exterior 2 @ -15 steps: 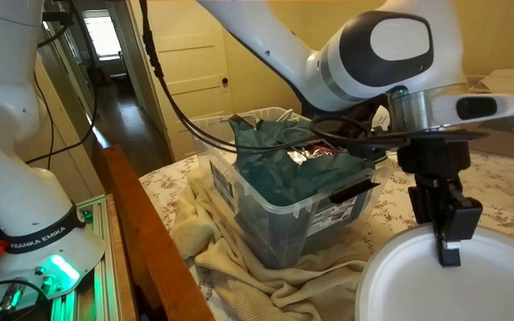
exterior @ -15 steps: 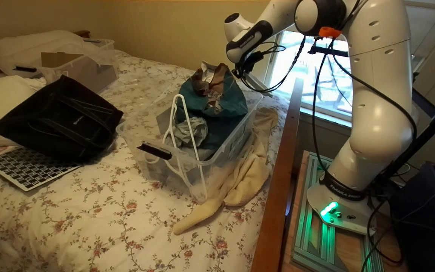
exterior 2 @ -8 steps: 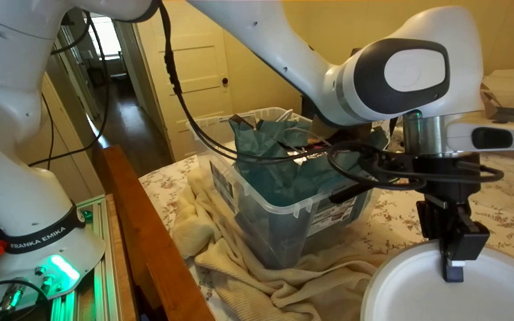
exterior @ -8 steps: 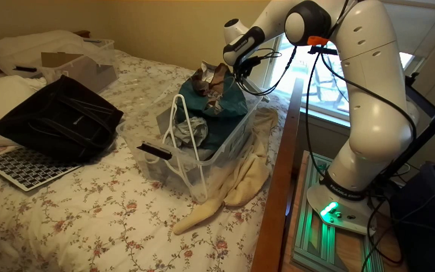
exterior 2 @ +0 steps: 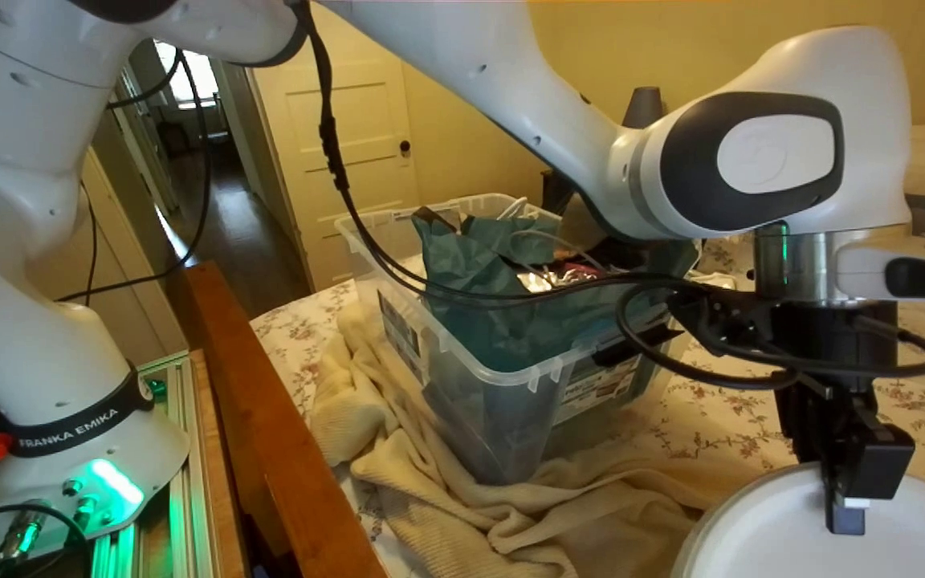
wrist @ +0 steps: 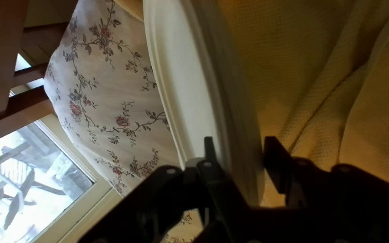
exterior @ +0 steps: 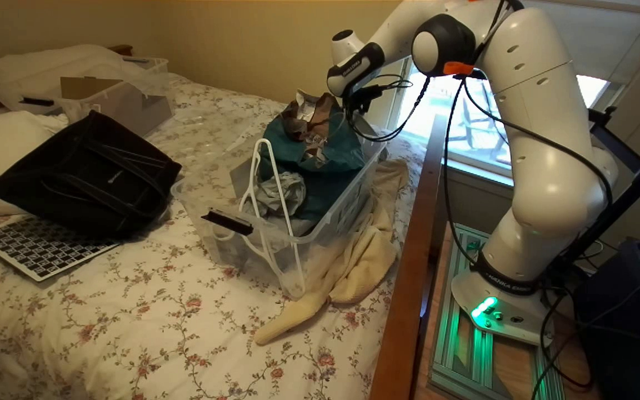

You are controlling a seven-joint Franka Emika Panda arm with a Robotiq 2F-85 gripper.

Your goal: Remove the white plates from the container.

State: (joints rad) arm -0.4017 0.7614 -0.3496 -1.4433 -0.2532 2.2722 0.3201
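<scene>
My gripper is opening on the rim of a stack of white plates; it points down and holds them on edge beside the container, outside it. In the wrist view the gripper has the stack of plates between its fingers, one on each face. The container, a clear plastic tub, stands on the bed; it also shows in an exterior view. It holds a teal paper bag, crumpled grey paper and a white wire frame. In that view the plates are mostly hidden behind the tub and bag.
A cream blanket lies bunched along the tub and under the plates. A wooden bed rail runs between bed and robot base. A black bag, a checkered board and another clear bin lie farther over on the floral bed.
The arm has moved down and to the right in an exterior view, carrying the plates lower and slightly farther from the container. The gripper has opened a little; the tub has not moved.
</scene>
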